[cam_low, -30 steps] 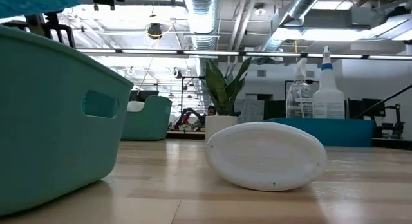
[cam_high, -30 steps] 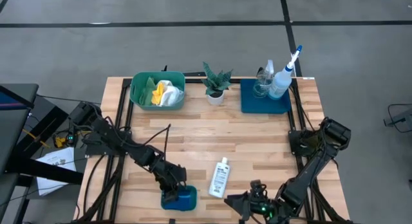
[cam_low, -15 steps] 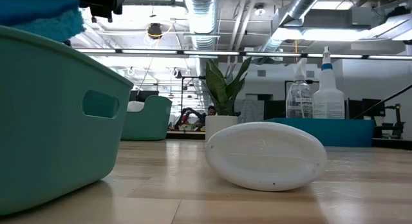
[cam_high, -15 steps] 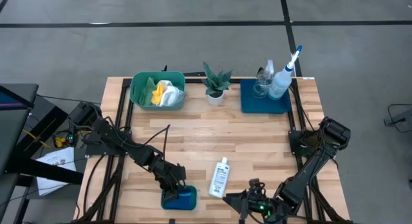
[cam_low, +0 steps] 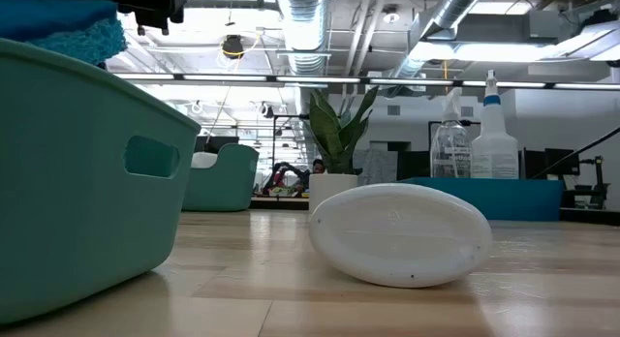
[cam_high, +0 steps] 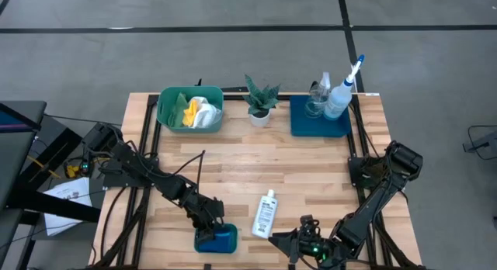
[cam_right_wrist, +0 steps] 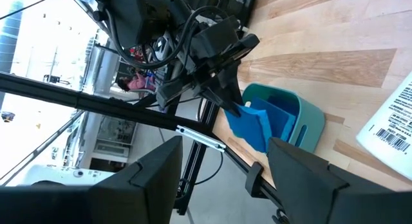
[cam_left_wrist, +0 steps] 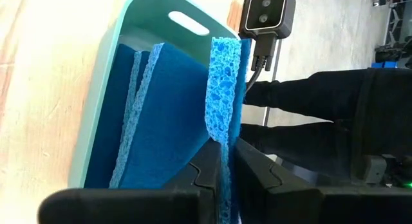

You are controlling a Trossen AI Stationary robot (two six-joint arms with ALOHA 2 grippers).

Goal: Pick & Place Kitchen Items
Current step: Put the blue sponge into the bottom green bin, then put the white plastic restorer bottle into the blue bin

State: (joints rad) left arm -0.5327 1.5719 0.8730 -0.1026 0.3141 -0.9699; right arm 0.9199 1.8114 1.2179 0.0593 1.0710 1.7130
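Your left gripper [cam_left_wrist: 225, 161] is at the table's near edge, over the near tub [cam_high: 217, 240], with its fingers [cam_left_wrist: 205, 167] pinched on a blue sponge [cam_left_wrist: 224, 89]. The sponge stands on edge, its lower part still above the tub's rim, over the other sponges [cam_left_wrist: 158, 114] already leaning in there. From the low view you see the sponge above the tub's rim [cam_low: 87, 76].

Your right gripper [cam_right_wrist: 225, 166] waits well above the table's near edge, by the small bottle, fingers spread apart and holding nothing (its camera looks across at the left arm and the tub [cam_right_wrist: 283, 114]).

The small bottle [cam_high: 265, 214] lies on its side on the bare wood, just to the right of the near tub and apart from it; in the low view its base [cam_low: 399, 235] faces the camera.

At the far edge, the far tub [cam_high: 190, 109] holds the yellow, green and white cloths [cam_high: 198, 112]. The plant [cam_high: 259, 99] stands between that tub and the tray [cam_high: 318, 119]. On the tray the clear sprayer [cam_high: 317, 95] and the white sprayer [cam_high: 342, 91] stand upright side by side.
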